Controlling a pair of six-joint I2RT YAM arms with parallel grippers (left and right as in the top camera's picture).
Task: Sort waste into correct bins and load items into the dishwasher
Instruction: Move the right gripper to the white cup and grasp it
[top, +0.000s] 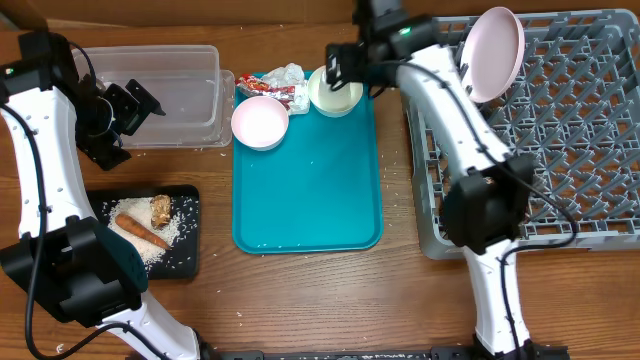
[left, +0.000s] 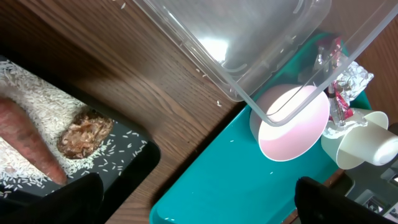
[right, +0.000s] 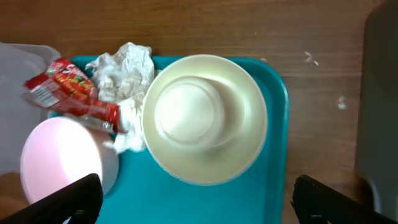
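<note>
- Black shallow rectangular tray (top: 190, 265), nearest: orange carrot-like stick (top: 140, 232), brown food chunk (top: 161, 209), loose white rice grains (top: 178, 228).
- Flat teal serving tray (top: 310, 190), far end: pink round bowl (top: 260, 122), cream round bowl (top: 335, 92), crumpled white napkin (top: 287, 74), red-and-white wrapper (top: 272, 90).
- Left gripper (top: 140, 105): jaws fully apart, empty, over clear rectangular plastic tub (top: 185, 80).
- Right gripper (top: 345, 72): jaws fully apart, empty, above cream round bowl.
- Grey plastic dish rack (top: 570, 150): pale pink round plate (top: 492, 55) upright, far-left corner.

No word, number or brand can be read in any view. Printing is seen only on the red-and-white wrapper (right: 65, 87), at the upper left of the right wrist view: a pale patch at its left end and light marks on the red, all too blurred to be made out. In the overhead view the wrapper is shown too small for any lettering, at the upper middle of the frame. In the left wrist view, at the upper right, only red and silver are distinguished.
</note>
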